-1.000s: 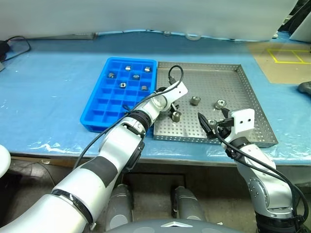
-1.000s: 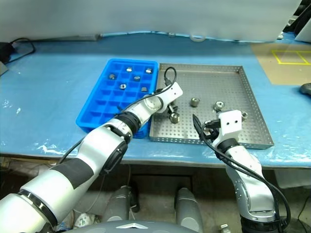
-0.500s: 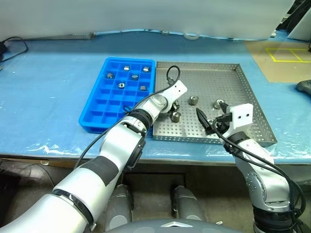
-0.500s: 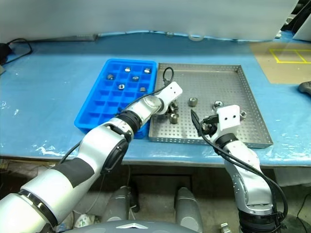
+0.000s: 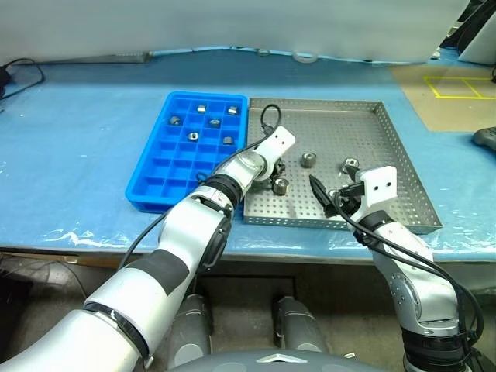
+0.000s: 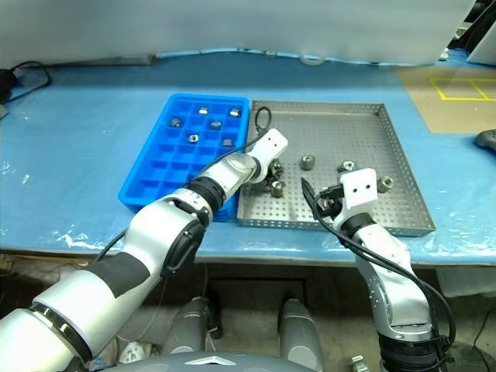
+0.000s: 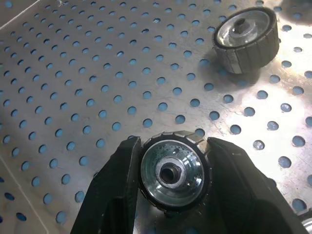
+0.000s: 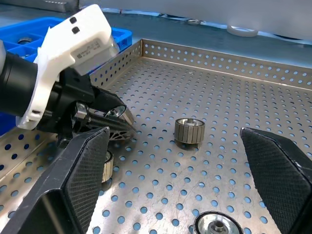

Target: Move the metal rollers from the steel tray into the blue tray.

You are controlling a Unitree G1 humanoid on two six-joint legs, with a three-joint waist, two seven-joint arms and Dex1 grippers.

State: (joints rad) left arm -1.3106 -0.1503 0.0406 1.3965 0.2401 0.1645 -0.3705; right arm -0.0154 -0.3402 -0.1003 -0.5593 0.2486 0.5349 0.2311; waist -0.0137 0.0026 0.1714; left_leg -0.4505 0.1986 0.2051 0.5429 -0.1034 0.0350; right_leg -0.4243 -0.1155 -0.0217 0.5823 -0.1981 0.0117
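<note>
The steel tray (image 5: 349, 128) lies right of the blue tray (image 5: 167, 167), rims touching. My left gripper (image 7: 173, 144) is low in the steel tray's near left part, its two black fingers (image 7: 114, 185) pressed against both sides of one metal roller (image 7: 171, 170), which rests on the perforated floor. Other rollers lie loose in the steel tray: one (image 5: 280, 185) just beside that gripper, one (image 5: 308, 160) mid-tray, one (image 5: 350, 163) further right. Several rollers (image 5: 215, 122) sit in the blue tray's far compartments. My right gripper (image 5: 332, 186) hovers open over the tray's near right part, holding nothing.
Both trays rest on a blue-covered table (image 5: 77, 155). A tape roll (image 5: 304, 56) lies at the table's back edge and a black cable (image 5: 19, 66) at the far left. A dark object (image 5: 484, 139) sits at the right edge.
My left gripper's fingers have come together from wide open onto the roller, and its wrist has rolled. The right arm has stayed where it was.
</note>
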